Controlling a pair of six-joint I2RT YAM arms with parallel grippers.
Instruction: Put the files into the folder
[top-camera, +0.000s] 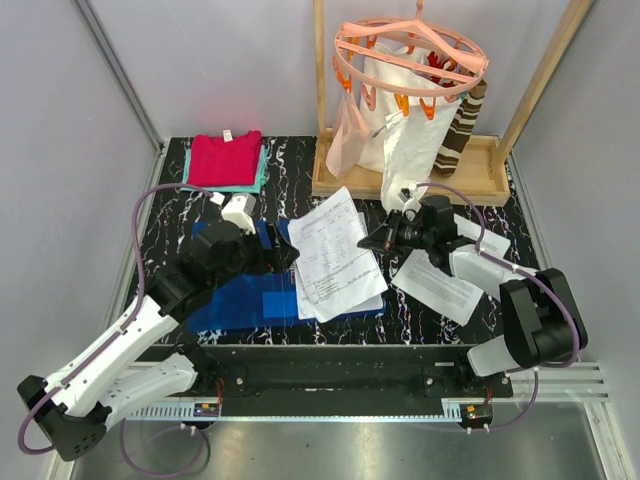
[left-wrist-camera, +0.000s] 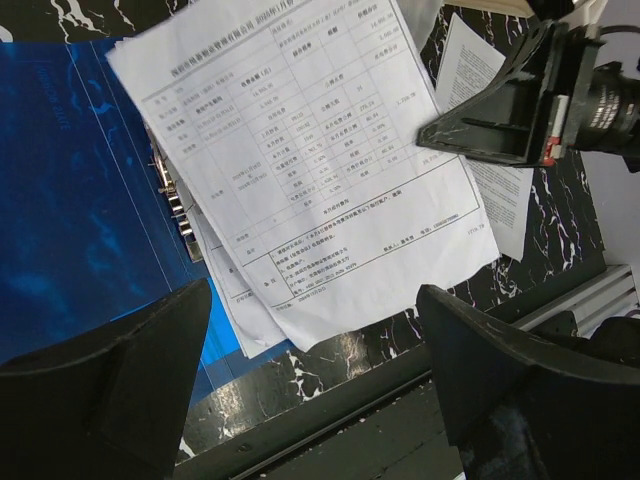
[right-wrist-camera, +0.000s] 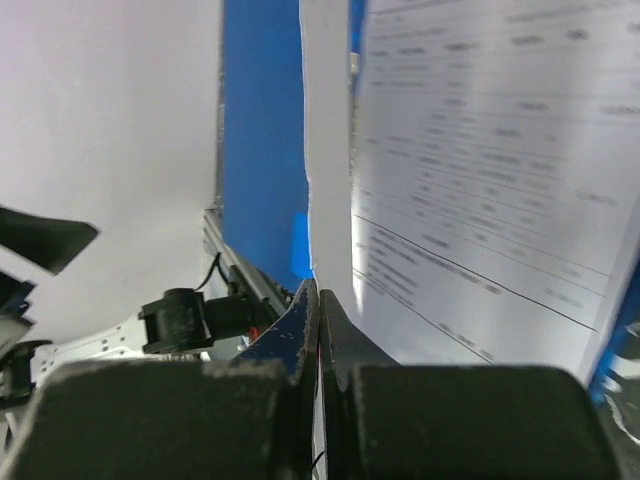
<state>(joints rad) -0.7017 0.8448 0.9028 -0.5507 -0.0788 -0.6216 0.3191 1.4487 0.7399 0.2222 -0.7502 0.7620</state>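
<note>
The blue folder (top-camera: 235, 295) lies open on the black marbled table, its metal clip strip (left-wrist-camera: 172, 195) showing. A stack of printed files (top-camera: 335, 255) rests askew over the folder's right part (left-wrist-camera: 70, 200), overhanging onto the table. My right gripper (top-camera: 366, 242) is shut, pinching the right edge of the top sheet (left-wrist-camera: 310, 150); in the right wrist view the paper (right-wrist-camera: 480, 150) runs down into the shut gripper (right-wrist-camera: 320, 290), with the folder (right-wrist-camera: 265, 150) behind it. My left gripper (left-wrist-camera: 315, 350) hangs open by the stack's left edge, holding nothing. Two more sheets (top-camera: 440, 285) lie to the right.
Folded red and teal cloths (top-camera: 226, 160) lie at the back left, with a small white object (top-camera: 238, 210) in front of them. A wooden stand (top-camera: 410, 180) carries a peach peg hanger (top-camera: 410, 55) with white garments at the back right. A metal rail (top-camera: 330, 350) borders the near edge.
</note>
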